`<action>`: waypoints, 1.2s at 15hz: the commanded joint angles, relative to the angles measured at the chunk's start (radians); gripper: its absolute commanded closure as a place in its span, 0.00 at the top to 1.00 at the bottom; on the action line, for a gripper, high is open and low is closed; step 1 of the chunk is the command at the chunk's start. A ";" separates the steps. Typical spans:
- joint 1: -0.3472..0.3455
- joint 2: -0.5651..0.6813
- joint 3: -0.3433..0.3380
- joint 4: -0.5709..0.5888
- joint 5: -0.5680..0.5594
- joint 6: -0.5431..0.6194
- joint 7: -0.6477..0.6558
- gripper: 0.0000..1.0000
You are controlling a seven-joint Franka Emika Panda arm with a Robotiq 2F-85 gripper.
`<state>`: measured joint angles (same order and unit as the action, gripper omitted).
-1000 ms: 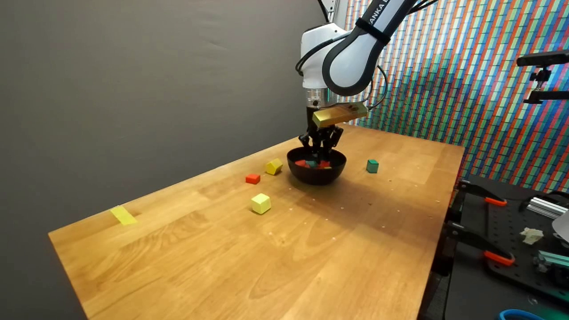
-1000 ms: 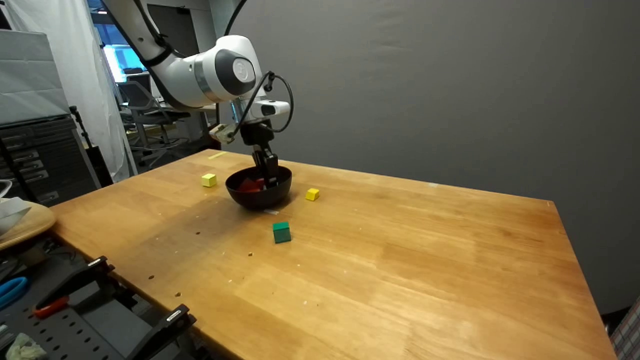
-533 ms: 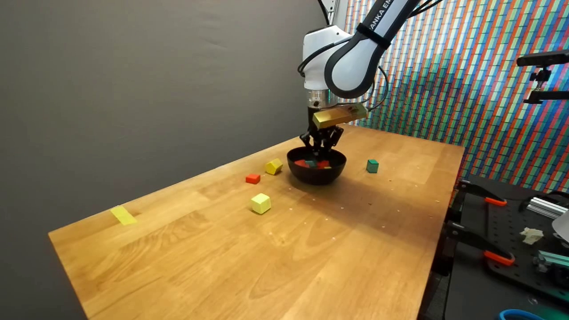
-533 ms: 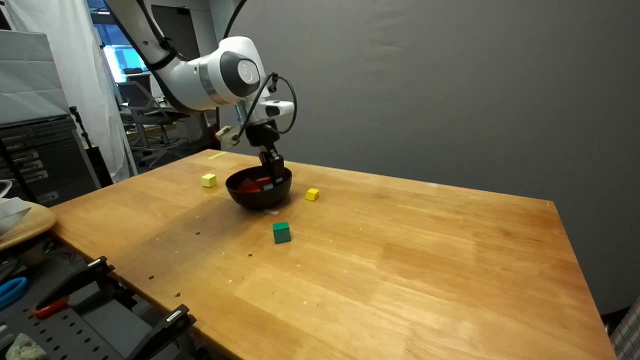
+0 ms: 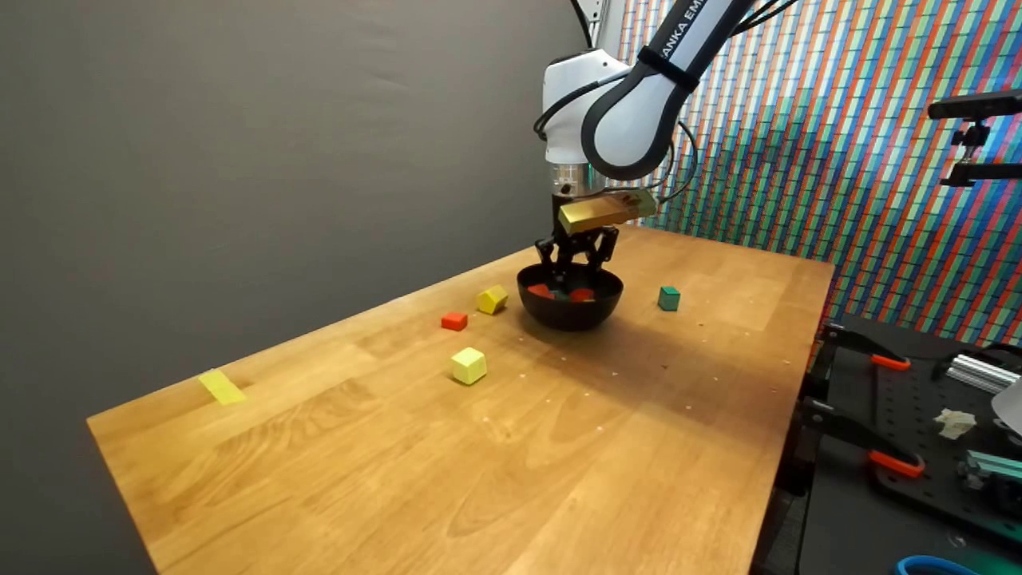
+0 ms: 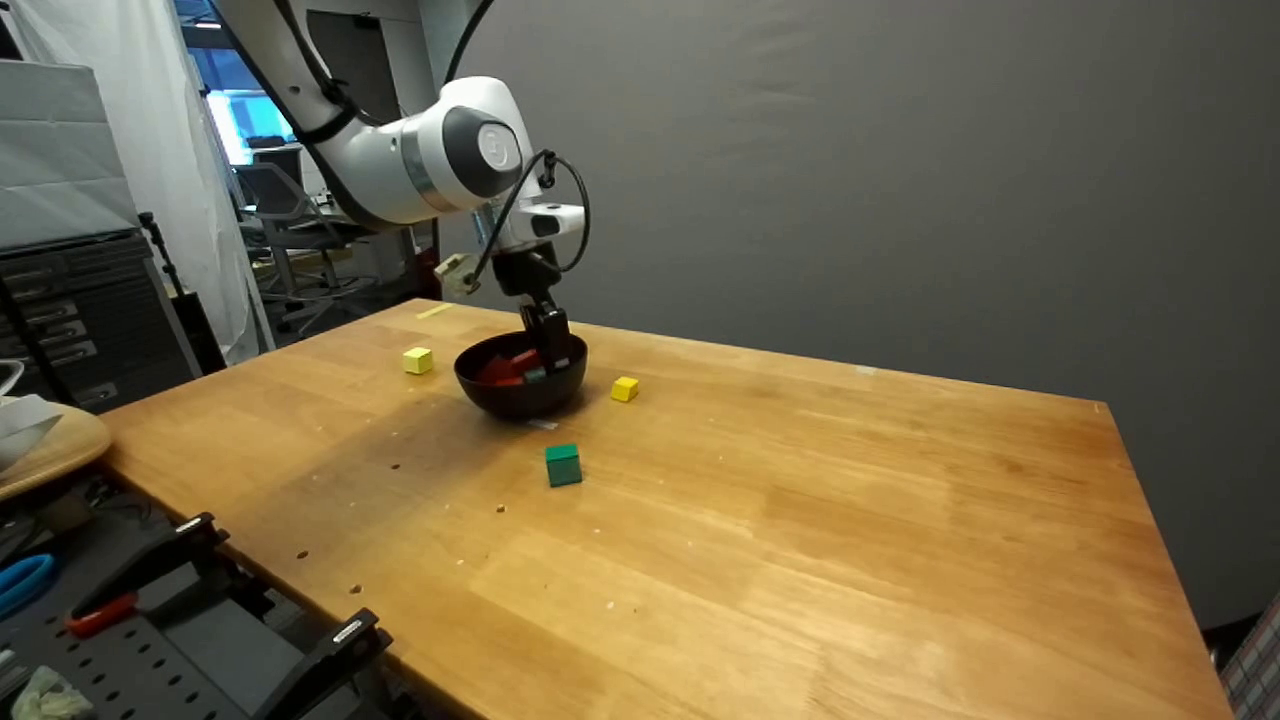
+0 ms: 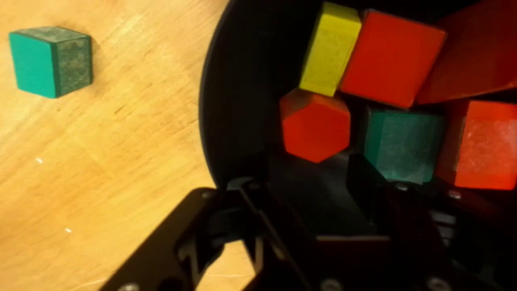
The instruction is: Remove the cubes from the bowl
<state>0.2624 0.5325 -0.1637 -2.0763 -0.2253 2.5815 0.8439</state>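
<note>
Empty gripper in the bowl, red block just beyond its gap

The gripper points downward into the bowl, its fingers standing apart; the bowl's dark floor shows between them and nothing is held. The next grasp seems to turn on one offset: in the wrist view the red block lies just to the far side of the gap, roughly in line with its middle. It turns a many-sided face up and shows no clear long axis. A slight shift to the far side would probably put it between the fingers, though their height over it is hard to judge.

A green block sits just beside the finger on the right, which partly hides it; whether they touch cannot be told, and a careless closing could jostle it. At the red block's far side lies a yellow block, long axis running near to far, with a red cube to its right and two more reds farther right.

The bowl stands upright on the table. Blocks lie outside too, so the job looks partly done: in an exterior view, a green cube near and right of the bowl; in an exterior view, a pale block near and left, a flat red block beyond it. A grey wall runs behind.
</note>
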 commanded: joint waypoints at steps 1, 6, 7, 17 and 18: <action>-0.008 0.012 0.015 0.004 0.024 -0.010 -0.003 0.85; -0.009 0.023 0.032 -0.004 0.048 -0.018 -0.011 0.58; -0.009 0.024 0.035 -0.006 0.051 -0.020 -0.013 0.51; -0.059 -0.093 0.067 -0.055 0.148 -0.040 -0.061 0.16; -0.095 -0.131 0.107 -0.058 0.200 -0.110 -0.124 0.16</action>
<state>0.2448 0.5309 -0.1303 -2.0891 -0.1218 2.5708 0.8340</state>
